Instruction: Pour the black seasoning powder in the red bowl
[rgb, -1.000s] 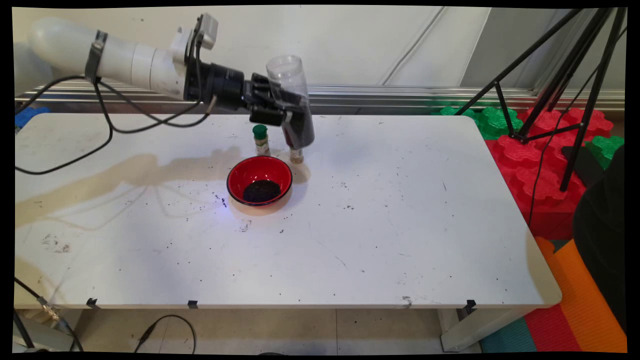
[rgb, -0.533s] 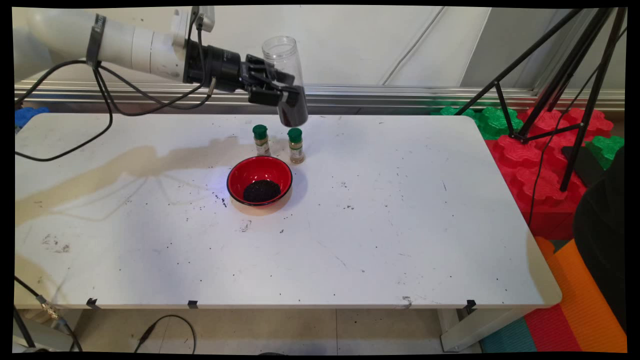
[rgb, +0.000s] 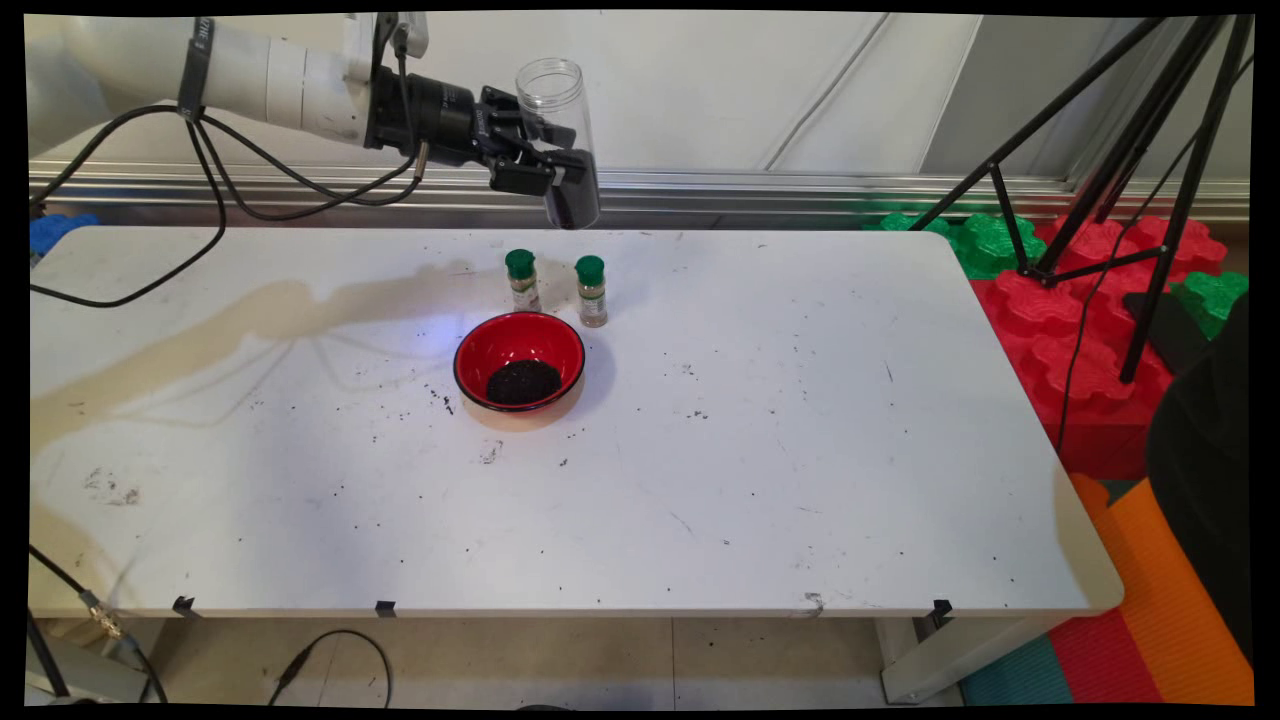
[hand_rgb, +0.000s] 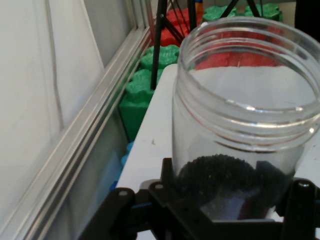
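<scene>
My gripper (rgb: 550, 175) is shut on a clear plastic jar (rgb: 562, 140) with dark grains in its bottom, held nearly upright, mouth up, high above the table's far edge. In the hand view the jar (hand_rgb: 245, 125) fills the right half, open mouth toward the camera, dark grains low inside, my gripper (hand_rgb: 225, 200) clasping its lower part. Below and in front stand two small spice bottles with green caps (rgb: 522, 280) (rgb: 591, 290). A red bowl (rgb: 519, 345) holding a heap of dark grains sits just in front of them.
Dark grains are scattered on the white table (rgb: 700, 480) around the bowl. A black tripod (rgb: 1130, 180) stands off the table's right end over red and green foam blocks (rgb: 1080, 330). Black cables (rgb: 200, 200) hang from the arm over the left of the table.
The arm has moved the jar back and slightly left, away from the bottles, and turned it closer to upright. The right spice bottle, hidden behind the jar a second ago, is uncovered.
</scene>
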